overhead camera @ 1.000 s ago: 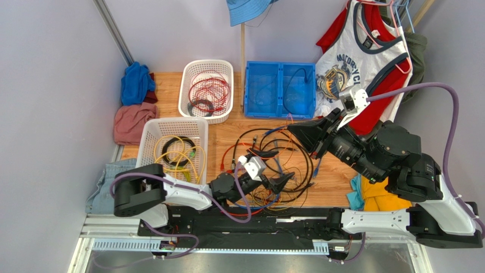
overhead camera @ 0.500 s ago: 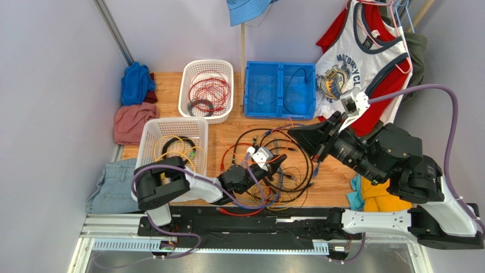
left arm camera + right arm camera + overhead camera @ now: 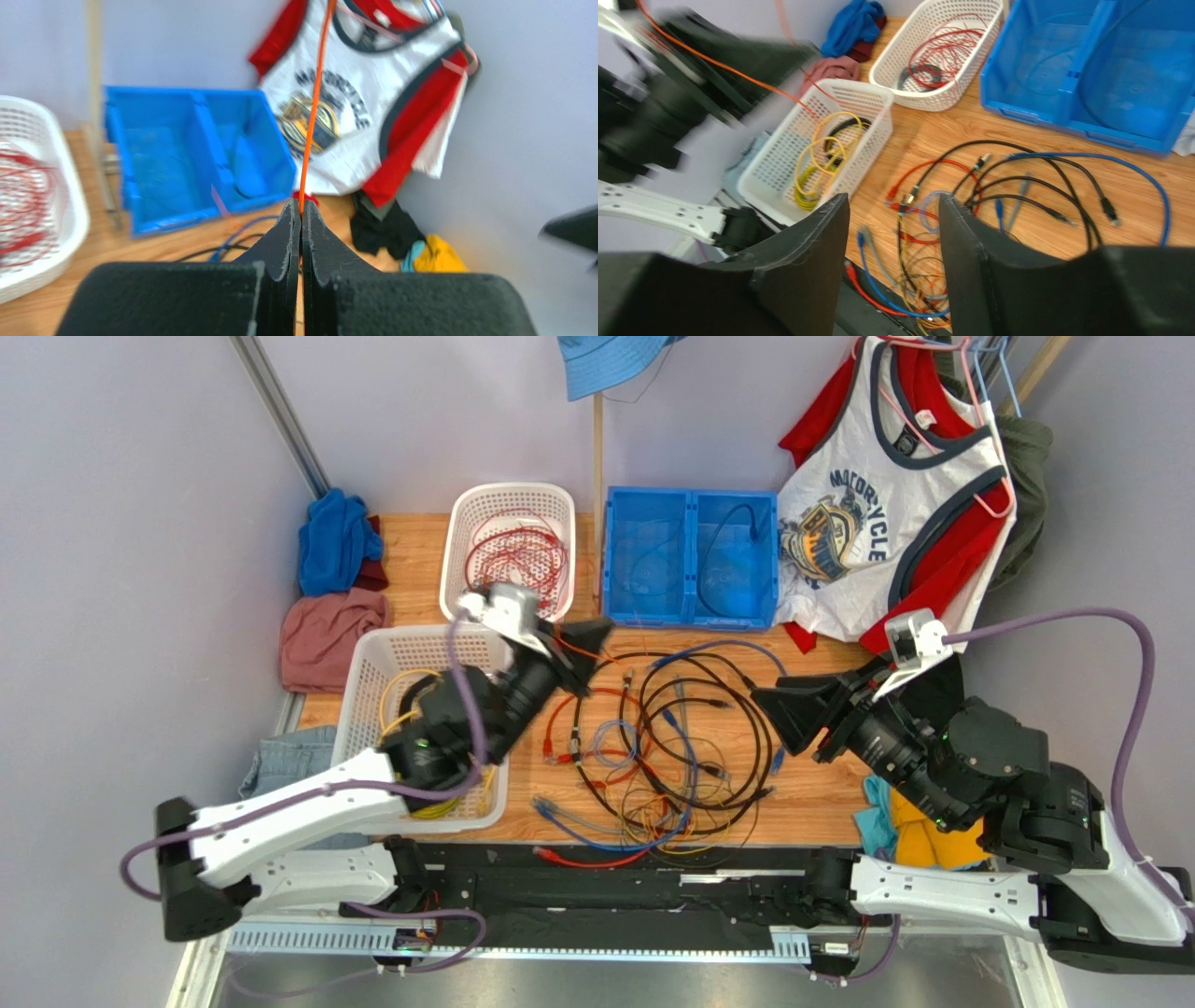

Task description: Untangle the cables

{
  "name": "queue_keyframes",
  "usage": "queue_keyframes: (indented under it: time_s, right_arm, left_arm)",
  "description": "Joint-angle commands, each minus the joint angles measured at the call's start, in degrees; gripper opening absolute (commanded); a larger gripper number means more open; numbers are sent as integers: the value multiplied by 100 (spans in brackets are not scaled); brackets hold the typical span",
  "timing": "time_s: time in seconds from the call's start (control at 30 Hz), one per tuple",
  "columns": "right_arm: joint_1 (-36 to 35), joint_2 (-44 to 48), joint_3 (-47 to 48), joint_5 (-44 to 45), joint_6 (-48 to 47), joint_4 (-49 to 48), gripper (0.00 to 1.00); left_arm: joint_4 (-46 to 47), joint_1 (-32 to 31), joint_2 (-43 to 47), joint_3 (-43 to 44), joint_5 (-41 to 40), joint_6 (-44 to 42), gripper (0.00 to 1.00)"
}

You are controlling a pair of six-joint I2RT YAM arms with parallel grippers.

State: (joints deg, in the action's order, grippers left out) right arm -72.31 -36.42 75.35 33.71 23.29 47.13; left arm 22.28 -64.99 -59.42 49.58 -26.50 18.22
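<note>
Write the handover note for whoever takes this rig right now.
Left pincer: shut on an orange cable, raised over the table.
Right pincer: open, holding nothing, beside the heap.
Cables: heap mid-table; yellow and black ones in the near white basket; red ones in the far white basket; a black one in the blue bin.
Done: some sorted. Left: heap tangled; put orange away.

We find the cables (image 3: 673, 742) heaped in the middle of the table (image 3: 414, 546), just right of the near basket (image 3: 421, 647). Behind them stand a second basket (image 3: 463, 567), at left, and a divided bin (image 3: 690, 546), at right, each holding cables.
</note>
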Motion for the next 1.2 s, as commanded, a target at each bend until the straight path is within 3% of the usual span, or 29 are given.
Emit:
queue_keyframes:
  time_s: [0.0,0.17,0.3,0.4,0.67,0.87,0.97,1.07,1.17]
  right_arm:
    - [7,215,-625,461,351,15,60]
    - [7,22,-767,294,396,59,63]
    - [7,100,-995,250,457,15,62]
    - [7,232,-1355,136,483,-151,61]
    - [7,224,-1646,74,370,-345,61]
    - [7,329,-1962,170,281,-495,60]
    - [7,399,-2235,232,141,-670,59]
    - [7,373,-2464,381,-69,-890,59]
    - [15,250,-2525,452,-184,-987,59]
  left_arm:
    - [-3868,276,466,1199,-391,491,0]
    - [-5179,425,-69,2914,-575,261,0]
    - [-6172,1056,-701,4398,-216,419,0]
    - [-6481,1627,-1124,4997,48,498,0]
    - [-6447,3333,-2231,6000,610,736,0]
    - [-6421,4010,-3513,7406,848,613,0]
    - [-6683,4274,-4296,8712,1050,587,0]
    - [-6519,4442,-4859,9304,1235,534,0]
    - [-5966,4609,-5097,9342,1297,481,0]
